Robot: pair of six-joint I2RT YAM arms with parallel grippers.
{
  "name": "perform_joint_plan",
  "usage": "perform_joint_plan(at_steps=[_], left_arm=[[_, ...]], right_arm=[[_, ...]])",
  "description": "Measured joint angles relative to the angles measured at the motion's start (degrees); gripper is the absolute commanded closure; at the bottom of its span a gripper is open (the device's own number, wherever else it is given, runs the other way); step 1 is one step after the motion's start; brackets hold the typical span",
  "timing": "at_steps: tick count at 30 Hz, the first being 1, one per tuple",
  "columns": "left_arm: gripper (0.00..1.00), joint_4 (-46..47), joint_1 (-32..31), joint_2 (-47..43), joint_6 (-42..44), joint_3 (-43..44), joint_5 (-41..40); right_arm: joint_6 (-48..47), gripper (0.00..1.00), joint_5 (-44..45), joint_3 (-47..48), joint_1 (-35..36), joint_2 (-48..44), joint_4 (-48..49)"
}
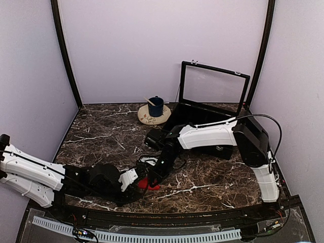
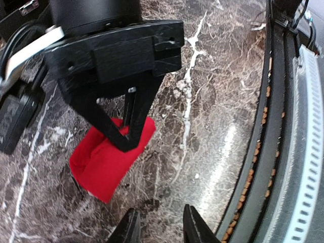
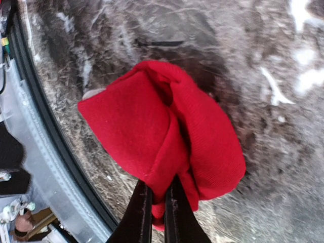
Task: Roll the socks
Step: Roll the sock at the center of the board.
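The red sock [image 3: 162,131] lies bunched and folded on the marble table near its front edge. It also shows in the top view [image 1: 151,184] and in the left wrist view [image 2: 98,164]. My right gripper [image 3: 158,202] is shut on a fold of the red sock; its black fingers [image 2: 124,136] pinch the sock from above. My left gripper [image 2: 159,230] is open and empty, just in front of the sock and apart from it; in the top view [image 1: 136,191] it sits left of the sock. The black striped sock cannot be made out.
A blue mug [image 1: 156,106] with a stick in it stands on a round mat at the back. A black case [image 1: 212,88] with a raised clear lid stands at the back right. The table's black front rail [image 2: 283,126] runs close beside my left gripper.
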Motion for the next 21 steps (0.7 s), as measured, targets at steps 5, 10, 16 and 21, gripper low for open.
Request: perform_joint_plan(at_steps=[5,10,16,21], left_arm=[[0.67,0.07,-0.87,5.84,5.38,3.17,-3.41],[0.66,-0.26,-1.97,12.39,10.14,6.62,-7.69],[0.67,-1.31,-3.04,17.20,14.47,9.44,-10.91],[0.67,-1.75,-4.02,18.86,17.00,10.82,-12.09]], right_arm=[[-1.38,1.00,-5.03,0.07,-0.39,0.96,-1.05],[-2.84,1.00,-9.68,0.09,-1.11,1.92,-2.64],[-4.37,1.00,-13.66,0.87,-2.38,3.30,-4.81],[-6.12,1.00,-15.89,1.90,-3.15,4.39,-7.80]])
